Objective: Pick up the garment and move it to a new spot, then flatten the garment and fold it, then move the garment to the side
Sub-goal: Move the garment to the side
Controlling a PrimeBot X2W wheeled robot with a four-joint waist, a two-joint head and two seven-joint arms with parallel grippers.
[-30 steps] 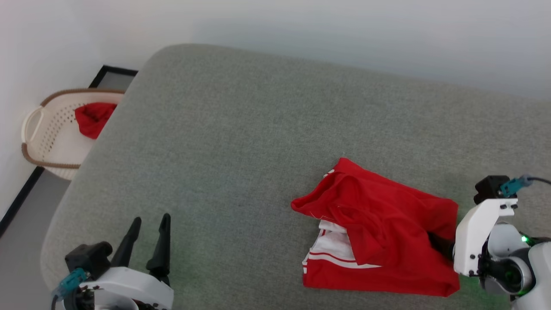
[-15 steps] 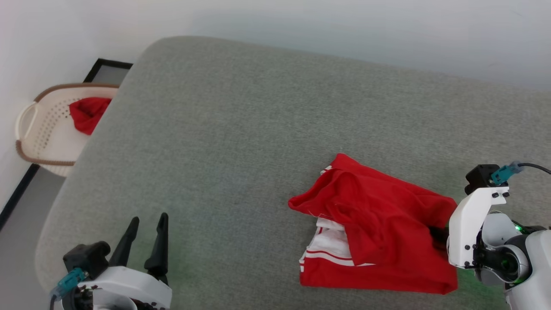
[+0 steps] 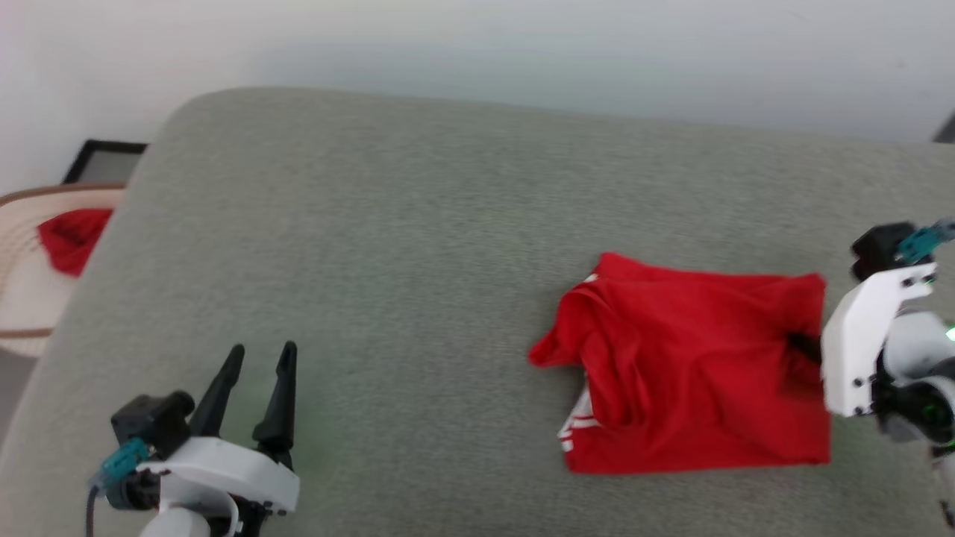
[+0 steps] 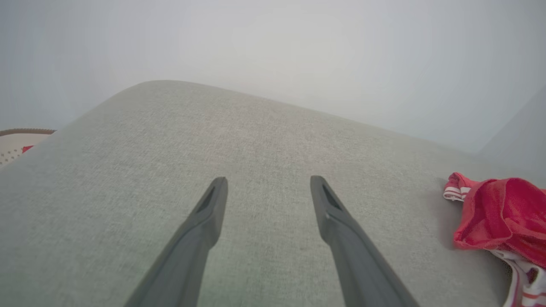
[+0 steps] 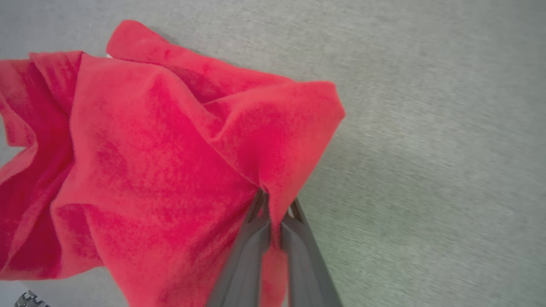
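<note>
Two end effectors [image 3: 263, 348] [image 5: 276, 204], two garments [image 3: 694, 388], one basket [image 3: 26, 298], one cushion [image 3: 418, 224].

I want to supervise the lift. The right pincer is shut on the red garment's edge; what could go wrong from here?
1. The right pincer grips only a small fold at the edge of the garment; the cloth may slip out when lifted.
2. The garment lies bunched in layers, so it may hang twisted.
3. The left pincer stands open, apart from it, giving no support.
</note>
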